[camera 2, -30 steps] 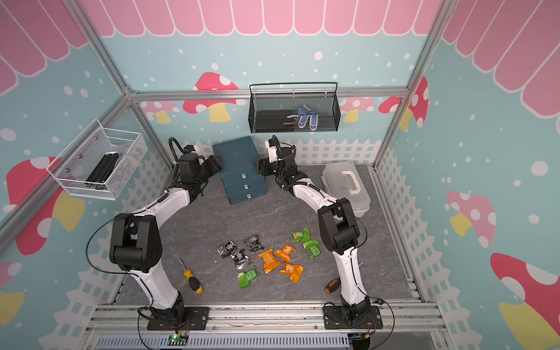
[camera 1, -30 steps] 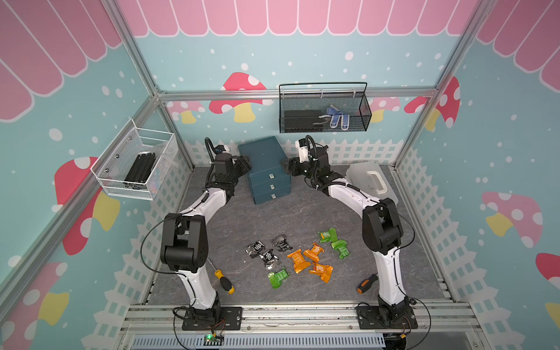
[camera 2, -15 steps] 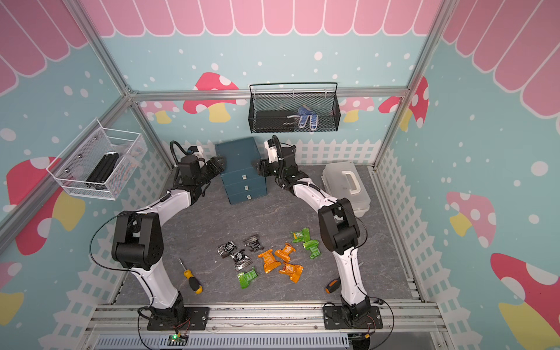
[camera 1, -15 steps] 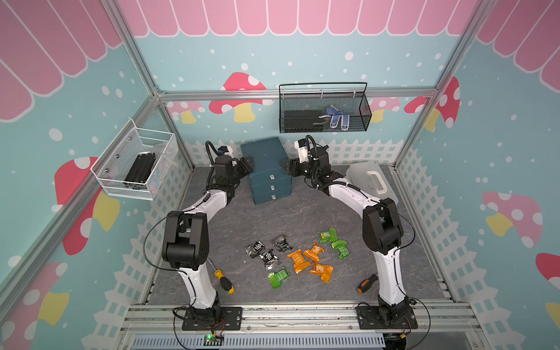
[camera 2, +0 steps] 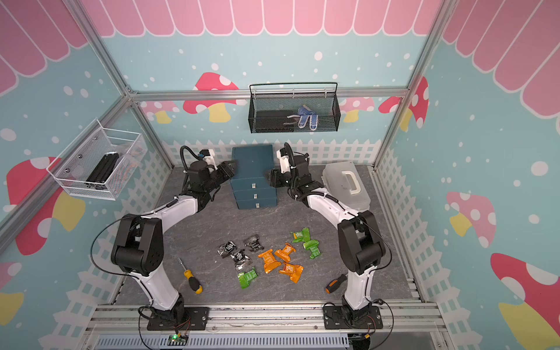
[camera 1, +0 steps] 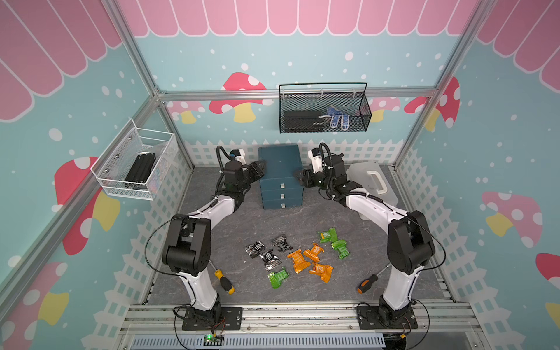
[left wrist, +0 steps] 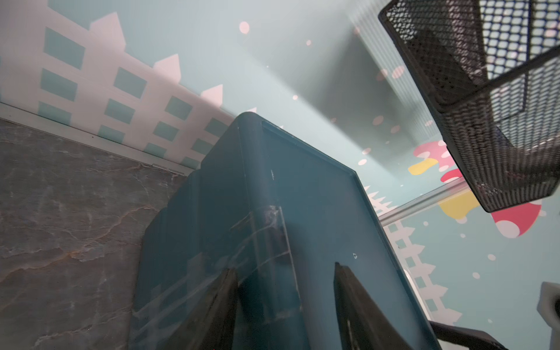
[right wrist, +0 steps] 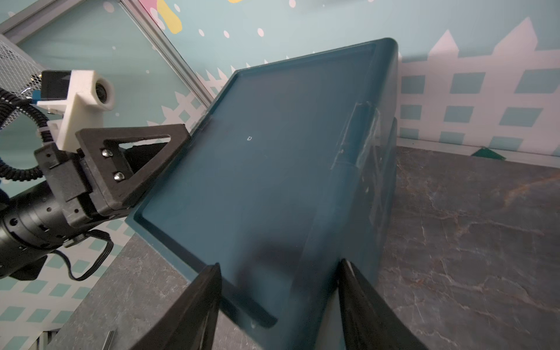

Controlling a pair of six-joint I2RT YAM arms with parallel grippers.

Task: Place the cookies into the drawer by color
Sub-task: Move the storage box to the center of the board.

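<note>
At the rear of the grey floor (camera 1: 242, 218), close to the picket-fence wall: the drawer cabinet (camera 1: 280, 162) (camera 2: 253, 163), with a strip of bare floor behind it in the right wrist view. All three fronts shut, pale tabs facing forward. In front, wide open floor down to the cookies (camera 1: 298, 260). Tighter on the robot's right, with the white case (camera 1: 360, 174) just beside the right arm.

Astride the cabinet's upper left edge, the left gripper (camera 1: 261, 169) (left wrist: 285, 266): jaws about half apart, one finger (left wrist: 212, 309) down the side wall, the other over the top panel, gripping that edge. On the upper right edge, near the front corner, the right gripper (camera 1: 298, 179) (right wrist: 278, 263), likewise half closed around it.

Against a second ago: cabinet shifted toward the robot's right, both grippers gone along with it, both pairs of jaws narrower. Cookies and screwdrivers unmoved.

Well apart from the cabinet, all nine cookies loose on the floor: three black-silver packets (camera 1: 268, 257), three orange packets (camera 1: 313, 252) just beside them, two green packets (camera 1: 341, 248) further right, a third green one at the near side of the black-silver group. Near the left arm's base, a yellow-handled screwdriver (camera 1: 224, 280); near the right arm's base, an orange-handled screwdriver (camera 1: 365, 285).

On the back wall, a black mesh basket (camera 1: 324, 128) holding a blue-and-white glove (camera 1: 335, 116) and a dark flat box. On the left wall, a white wire basket (camera 1: 121, 185) holding black bars (camera 1: 141, 166).
</note>
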